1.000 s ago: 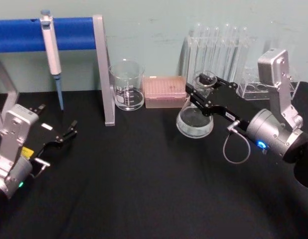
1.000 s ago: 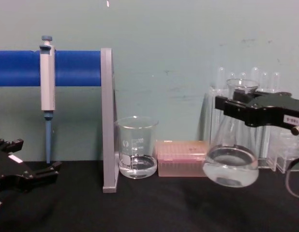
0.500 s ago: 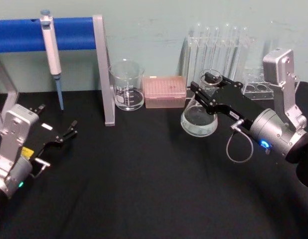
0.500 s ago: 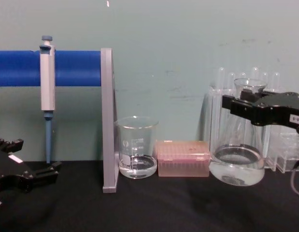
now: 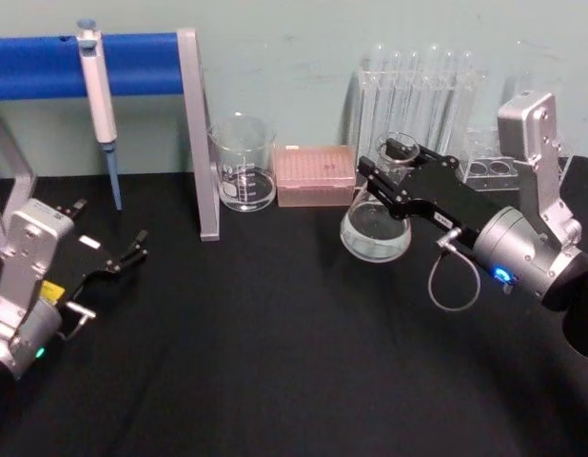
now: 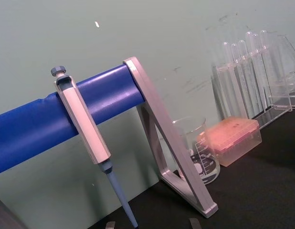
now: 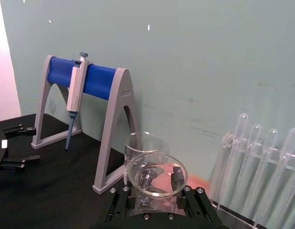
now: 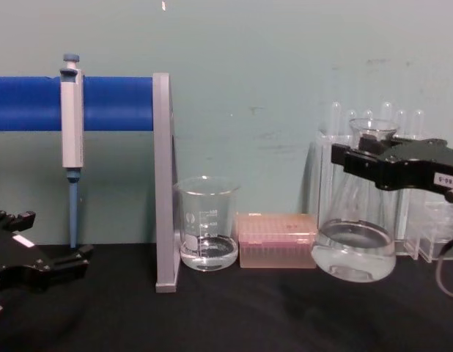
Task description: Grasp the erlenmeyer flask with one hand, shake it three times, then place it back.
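Chest view: erlenmeyer flask [image 8: 355, 249] neck is hidden behind the right gripper [image 8: 362, 160] clamped on it. The gripper body runs off the right edge, and the print on its white label [image 8: 439, 178] is too small to read. The flask base is off the table [image 8: 234, 315]. Test tube rack [image 8: 323, 183] is partly covered by flask and gripper. Left gripper [image 8: 59, 235] and blue bar [image 8: 28, 103] are both cut by the left edge. Beaker [image 8: 207, 224] graduation numbers are unreadable.
Left wrist view: pipette [image 6: 85, 124] tip is cut by the frame edge, and just 2 fingertips [image 6: 195, 221] poke in.
Right wrist view: flask body is hidden under the gripper below the rim.
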